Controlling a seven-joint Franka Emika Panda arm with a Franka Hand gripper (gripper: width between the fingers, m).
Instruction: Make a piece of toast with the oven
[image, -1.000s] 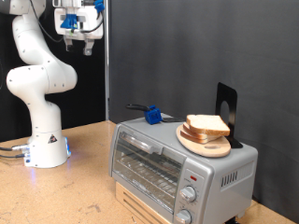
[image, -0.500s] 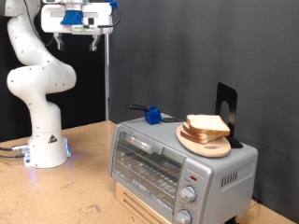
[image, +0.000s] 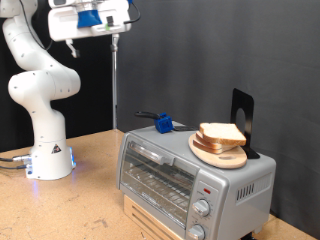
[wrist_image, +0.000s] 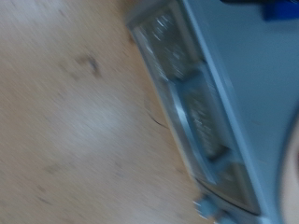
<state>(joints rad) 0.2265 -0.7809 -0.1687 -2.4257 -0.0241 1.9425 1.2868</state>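
The silver-grey toaster oven (image: 185, 175) stands on the table at the exterior view's lower right, with its glass door shut. On its roof a round wooden plate (image: 215, 153) carries a pile of white bread slices (image: 222, 134). No single slice lies apart from the pile. My gripper (image: 100, 30) is high at the exterior view's top left, far above and to the left of the oven, with nothing seen in it. The wrist view is blurred. It shows the oven (wrist_image: 201, 112) from above beside the wooden table (wrist_image: 65, 121), and no fingers.
A blue object with a dark handle (image: 162, 123) lies on the oven roof left of the plate. A black upright stand (image: 242, 112) is behind the bread. The robot base (image: 48, 150) stands at the left. A dark curtain fills the back.
The hand has moved up and to the exterior view's right and has turned. The oven, plate and bread have not moved.
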